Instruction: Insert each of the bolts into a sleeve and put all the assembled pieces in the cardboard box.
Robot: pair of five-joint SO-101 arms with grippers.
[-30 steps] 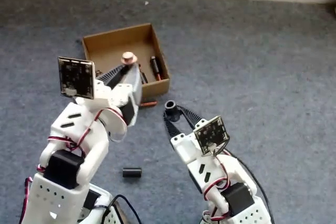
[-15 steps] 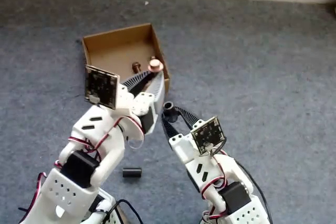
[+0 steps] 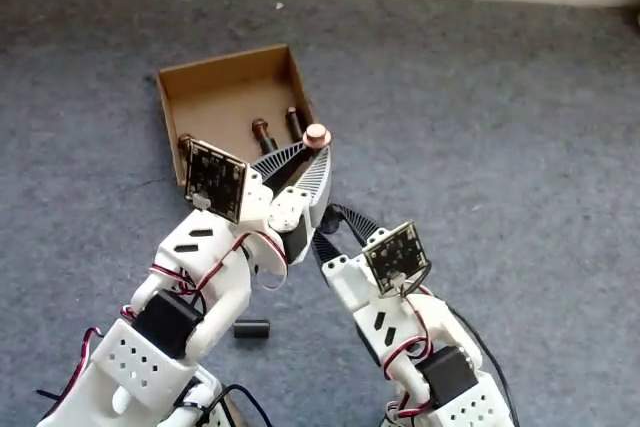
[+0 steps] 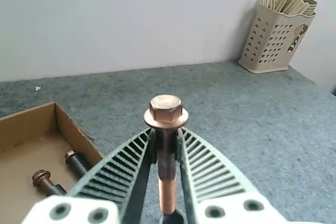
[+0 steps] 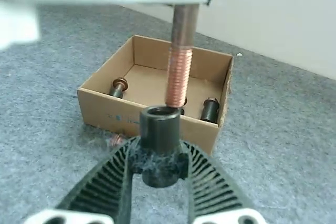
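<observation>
The left gripper (image 4: 167,136) was clamped on an upright bolt (image 4: 166,113), its threaded tip just above the sleeve (image 5: 159,129) pinched in the right gripper (image 5: 158,150). Insertion was in hand, and the next move likely called for a straight, centred descent. The box (image 5: 103,107), just beyond both grippers, held 3 pieces (image 3: 263,133).

Indoor room — home or office, grey carpet (image 3: 500,97), white wall (image 4: 131,19), holder (image 4: 274,40) of wooden sticks (image 4: 286,2)

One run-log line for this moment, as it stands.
left gripper: shut on bolt, head up | right gripper: shut on sleeve, bore up | bolt tip at sleeve bore, not seated | spare sleeve on carpet
</observation>
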